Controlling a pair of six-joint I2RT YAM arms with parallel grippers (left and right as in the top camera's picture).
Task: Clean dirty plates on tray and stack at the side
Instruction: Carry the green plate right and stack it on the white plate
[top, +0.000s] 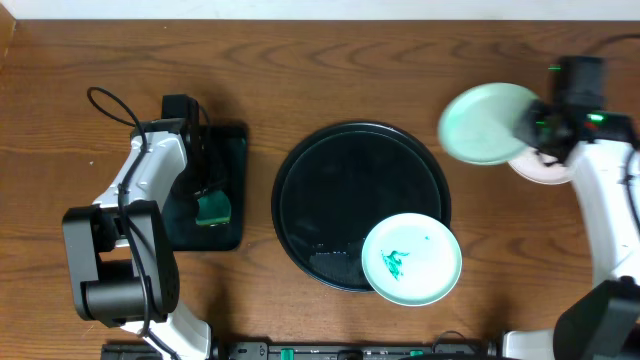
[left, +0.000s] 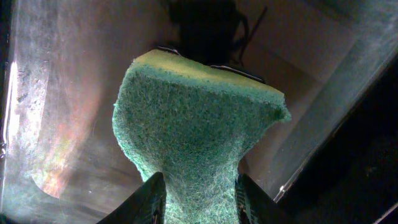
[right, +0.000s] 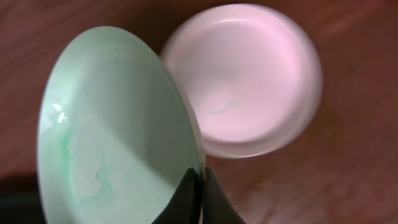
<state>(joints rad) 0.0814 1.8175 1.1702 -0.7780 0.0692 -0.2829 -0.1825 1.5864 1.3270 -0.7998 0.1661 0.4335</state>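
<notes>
The round black tray (top: 340, 190) lies at the table's centre. A pale mint plate (top: 411, 258) with a green smear rests on its lower right rim. My right gripper (right: 200, 169) is shut on the rim of a second mint green plate (right: 118, 130), held tilted in the air at the right (top: 487, 123). Just beyond it a white plate (right: 245, 78) lies flat on the wood, partly hidden under the right gripper (top: 535, 128) in the overhead view. At the left, my left gripper (left: 200, 180) is shut on a green sponge (left: 199, 118) with a yellow back.
A small rectangular black tray (top: 236, 160) lies at the left, under the left gripper and sponge (top: 212, 207). The left arm's base stands at the front left and the right arm's at the front right. Bare wood surrounds both trays.
</notes>
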